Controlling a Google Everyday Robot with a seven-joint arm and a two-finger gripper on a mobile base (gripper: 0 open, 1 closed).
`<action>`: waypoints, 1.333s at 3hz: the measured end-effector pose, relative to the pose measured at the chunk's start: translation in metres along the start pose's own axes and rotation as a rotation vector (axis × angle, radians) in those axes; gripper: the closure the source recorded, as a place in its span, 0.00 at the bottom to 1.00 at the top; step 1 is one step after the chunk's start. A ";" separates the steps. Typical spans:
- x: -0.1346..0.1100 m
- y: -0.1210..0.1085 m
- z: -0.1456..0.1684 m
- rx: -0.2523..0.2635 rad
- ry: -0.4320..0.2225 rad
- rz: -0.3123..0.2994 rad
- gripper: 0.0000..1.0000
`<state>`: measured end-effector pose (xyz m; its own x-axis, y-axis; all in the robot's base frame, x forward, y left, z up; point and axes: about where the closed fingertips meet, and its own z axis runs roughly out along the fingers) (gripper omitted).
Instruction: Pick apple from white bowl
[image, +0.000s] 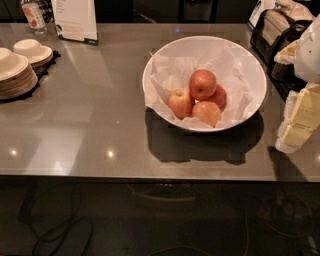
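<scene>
The white bowl (254, 59) stands on the grey counter, right of centre, lined with crinkled white paper. Several apples lie in it. The evenly red apple (202, 84) sits on top of the pile at the middle. Two paler yellow-orange apples (180, 103) lie left and front of it, and a darker red apple (220, 96) lies behind on the right. My gripper (299, 122) shows as pale yellowish parts at the right edge, to the right of the bowl and apart from it, with the white arm (310, 50) above it.
Stacked beige bowls and plates (17, 70) stand at the far left. A standing card (75, 20) and a bottle (32, 14) are at the back left. Dark baskets with packets (272, 30) stand at the back right. The counter's front edge (150, 176) runs across the view.
</scene>
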<state>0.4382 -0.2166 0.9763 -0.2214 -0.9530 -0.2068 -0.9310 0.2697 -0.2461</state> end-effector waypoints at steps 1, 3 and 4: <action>0.000 0.000 0.000 0.000 0.000 0.000 0.00; -0.037 -0.027 0.006 0.000 -0.111 -0.069 0.00; -0.071 -0.055 0.025 -0.021 -0.196 -0.115 0.00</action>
<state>0.5120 -0.1599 0.9813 -0.0548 -0.9317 -0.3590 -0.9533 0.1558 -0.2589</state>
